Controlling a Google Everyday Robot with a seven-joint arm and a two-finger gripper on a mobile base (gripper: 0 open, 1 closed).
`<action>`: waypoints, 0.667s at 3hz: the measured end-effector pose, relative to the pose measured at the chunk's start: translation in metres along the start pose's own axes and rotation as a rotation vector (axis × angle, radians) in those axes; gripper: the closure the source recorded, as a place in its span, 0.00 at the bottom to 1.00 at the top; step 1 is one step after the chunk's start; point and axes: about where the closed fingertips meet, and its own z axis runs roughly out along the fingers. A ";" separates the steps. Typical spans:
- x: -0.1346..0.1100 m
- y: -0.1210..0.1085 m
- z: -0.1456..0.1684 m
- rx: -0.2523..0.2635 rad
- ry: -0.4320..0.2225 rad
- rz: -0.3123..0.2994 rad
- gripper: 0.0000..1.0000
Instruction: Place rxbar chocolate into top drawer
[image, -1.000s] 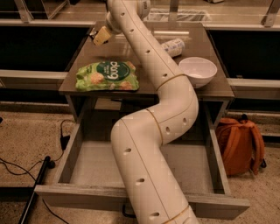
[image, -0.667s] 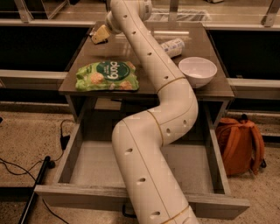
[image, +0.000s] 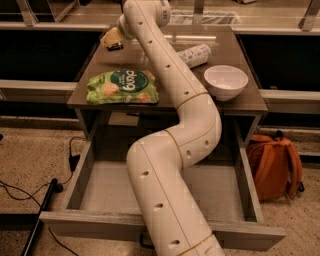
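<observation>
A brown surface (image: 245, 102) is standing over a speckled floor (image: 30, 150), with dark shelving running behind it. My tool (image: 113, 42) is hanging over the far left corner of that surface, at the end of my white arm (image: 175, 165), which is rising from the near edge and crossing the middle of the view.

A small dark piece, the rxbar chocolate (image: 116, 47), is showing right at the tip of my tool, at or just above the tabletop. I cannot tell whether I am gripping it or merely touching it, and no writing on its wrapper is legible.

A green bag (image: 122, 86) is lying flat near the front left edge, its white lettering appearing to read "dang". A clear bottle (image: 196, 54) with a pale printed label, which I cannot read, is lying on its side behind my arm. A white bowl (image: 226, 81) is sitting upright to the right.

Below, the top drawer (image: 100, 187) is standing pulled out, its grey bottom showing on both sides of my arm. An orange backpack (image: 275, 162) is leaning beside it on the right, and black cables (image: 30, 192) are trailing on the left.
</observation>
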 end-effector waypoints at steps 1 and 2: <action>0.006 0.004 0.005 -0.005 0.008 0.024 0.00; 0.017 0.013 0.016 -0.019 0.014 0.049 0.00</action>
